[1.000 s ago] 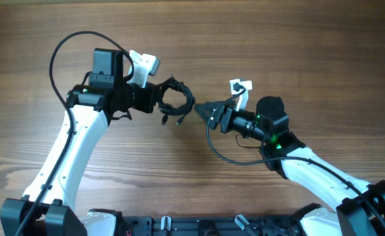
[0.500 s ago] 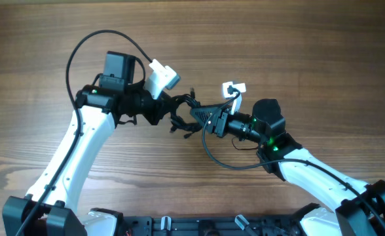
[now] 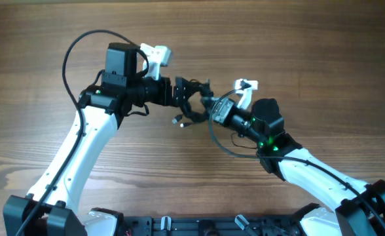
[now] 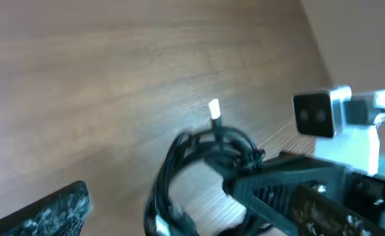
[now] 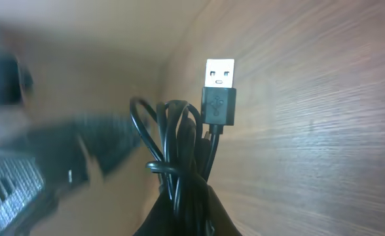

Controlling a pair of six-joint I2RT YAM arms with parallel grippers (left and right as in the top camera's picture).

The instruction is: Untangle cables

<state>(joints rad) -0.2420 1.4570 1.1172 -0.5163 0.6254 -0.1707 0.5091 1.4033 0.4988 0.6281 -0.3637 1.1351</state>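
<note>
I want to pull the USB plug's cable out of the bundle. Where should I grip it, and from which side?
Probably the black moulded body of the USB plug, under its metal tip, approached from the right in the right wrist view. It stands upright above the bundle; loops crowd its left, its right side is free.

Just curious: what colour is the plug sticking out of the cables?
Black plug with silver metal tip; clearest in right wrist view.

From overhead, between my grippers, I can't separate the cables [image 3: 192, 105]: they read as one dark knot, too thin to count. My right wrist view shows the left gripper [image 5: 61, 154] only as blur. The left wrist view cuts the loops off at the bottom, but that gripper is open and holds nothing.
</note>
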